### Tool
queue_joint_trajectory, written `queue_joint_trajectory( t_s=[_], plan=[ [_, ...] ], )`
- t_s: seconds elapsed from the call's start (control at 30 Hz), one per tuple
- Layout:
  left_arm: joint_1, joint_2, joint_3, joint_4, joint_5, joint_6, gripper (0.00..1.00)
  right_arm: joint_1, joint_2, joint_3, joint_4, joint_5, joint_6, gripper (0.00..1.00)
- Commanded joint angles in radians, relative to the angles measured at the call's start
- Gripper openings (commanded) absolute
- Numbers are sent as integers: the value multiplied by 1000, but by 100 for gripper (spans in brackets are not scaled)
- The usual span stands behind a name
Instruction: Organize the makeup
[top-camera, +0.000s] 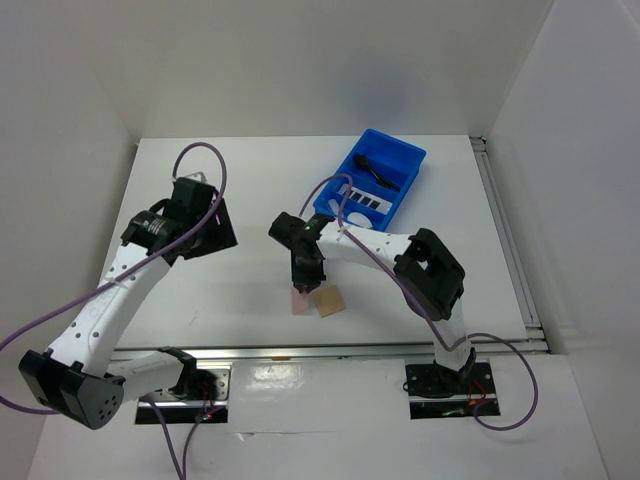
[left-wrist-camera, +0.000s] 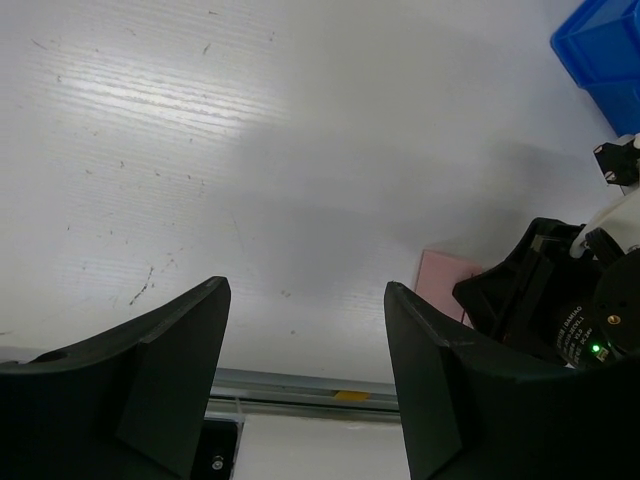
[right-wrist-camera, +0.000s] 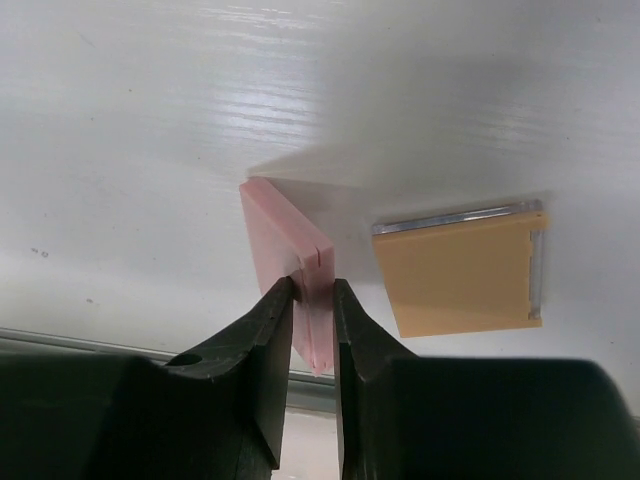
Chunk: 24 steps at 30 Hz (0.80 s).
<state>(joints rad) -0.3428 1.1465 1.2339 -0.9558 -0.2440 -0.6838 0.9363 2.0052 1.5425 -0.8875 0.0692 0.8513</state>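
Note:
My right gripper (right-wrist-camera: 315, 290) is shut on the pink flat square pad (right-wrist-camera: 285, 240), which stands tilted on edge against the table; in the top view the pad (top-camera: 299, 302) shows just below the gripper (top-camera: 305, 275). The tan flat square pad (right-wrist-camera: 460, 270) lies flat to its right, also in the top view (top-camera: 328, 302). The dark palette with white label (top-camera: 363, 198), a black brush (top-camera: 378, 172) and a white round item (top-camera: 356, 217) lie in the blue tray (top-camera: 408, 160). My left gripper (left-wrist-camera: 305, 300) is open and empty, above bare table at the left (top-camera: 205, 225).
The metal rail (top-camera: 330, 350) runs along the table's near edge, close to both pads. White walls enclose the table at left, back and right. The right arm's wrist (left-wrist-camera: 560, 310) and a corner of the pink pad (left-wrist-camera: 440, 280) show in the left wrist view.

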Motion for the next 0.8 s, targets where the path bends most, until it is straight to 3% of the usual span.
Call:
queue_joint_trajectory(
  t_s=[0.0,0.27,0.77],
  plan=[
    [5,-28,-4,23,-29,10,76,7,-29,-2,5,61,-3,10],
    [5,-37,-13,23,-47,1,76,7,-40,7,5,90,-12,0],
    [5,-76,-13,23,-106,-17,76,-11,-99,65,19,204,-52,0]
  ],
)
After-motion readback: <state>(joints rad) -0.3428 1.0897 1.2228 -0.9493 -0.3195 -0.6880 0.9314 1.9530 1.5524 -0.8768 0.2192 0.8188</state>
